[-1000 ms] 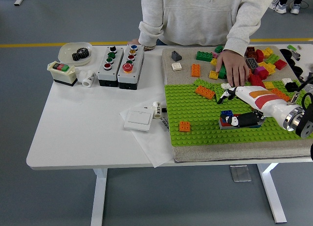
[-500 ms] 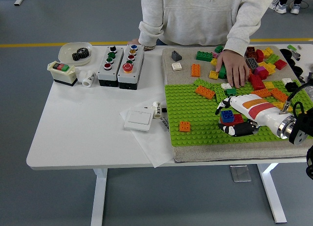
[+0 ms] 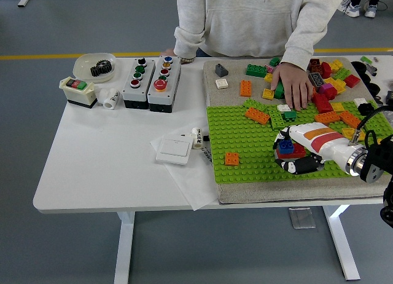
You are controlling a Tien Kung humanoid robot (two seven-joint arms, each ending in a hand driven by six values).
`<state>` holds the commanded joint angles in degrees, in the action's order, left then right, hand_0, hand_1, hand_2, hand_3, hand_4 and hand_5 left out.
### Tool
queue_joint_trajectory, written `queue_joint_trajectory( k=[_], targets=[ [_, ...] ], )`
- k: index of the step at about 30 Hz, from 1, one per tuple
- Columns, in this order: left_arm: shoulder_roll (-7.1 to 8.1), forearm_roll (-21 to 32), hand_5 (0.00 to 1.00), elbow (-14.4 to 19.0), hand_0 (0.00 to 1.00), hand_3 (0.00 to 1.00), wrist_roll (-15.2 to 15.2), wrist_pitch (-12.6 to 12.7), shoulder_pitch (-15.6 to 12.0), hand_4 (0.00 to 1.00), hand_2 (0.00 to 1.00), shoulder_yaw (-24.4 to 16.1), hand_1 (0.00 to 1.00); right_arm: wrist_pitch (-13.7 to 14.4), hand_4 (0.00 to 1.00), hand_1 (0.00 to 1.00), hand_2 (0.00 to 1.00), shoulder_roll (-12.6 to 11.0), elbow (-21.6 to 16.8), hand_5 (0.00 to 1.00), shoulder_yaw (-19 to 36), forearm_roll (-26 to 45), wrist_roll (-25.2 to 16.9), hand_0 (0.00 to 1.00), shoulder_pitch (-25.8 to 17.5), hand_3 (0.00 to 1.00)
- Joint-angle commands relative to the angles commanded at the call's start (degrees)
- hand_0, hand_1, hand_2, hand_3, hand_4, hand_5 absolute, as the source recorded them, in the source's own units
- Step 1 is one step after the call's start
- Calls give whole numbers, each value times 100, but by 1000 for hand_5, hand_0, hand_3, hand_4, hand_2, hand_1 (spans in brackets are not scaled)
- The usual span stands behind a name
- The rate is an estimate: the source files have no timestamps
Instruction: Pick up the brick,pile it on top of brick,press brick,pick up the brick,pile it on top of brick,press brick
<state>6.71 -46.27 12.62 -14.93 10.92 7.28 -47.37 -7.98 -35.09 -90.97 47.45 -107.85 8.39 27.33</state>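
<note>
**Right hand on the brick stack**

On the green baseplate, near its front edge, the right hand curls round the blue brick atop the red brick, its long axis running left-right. Left hand unseen. Pressing down looks next.

person cropped above chest, both arms in view

no text, label or number can be read here; the small white cylinder beside the white switch plate bears dark marks, too small to make out.
</note>
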Motion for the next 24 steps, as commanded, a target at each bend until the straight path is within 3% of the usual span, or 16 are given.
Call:
queue_joint_trajectory(
  k=[24],
  targets=[
    [-5,21,639,1,772,667,3,10,18,763,793,12,800,-60,715,710,746,28,249,387,-67,-43,19,713,20,613]
  ],
)
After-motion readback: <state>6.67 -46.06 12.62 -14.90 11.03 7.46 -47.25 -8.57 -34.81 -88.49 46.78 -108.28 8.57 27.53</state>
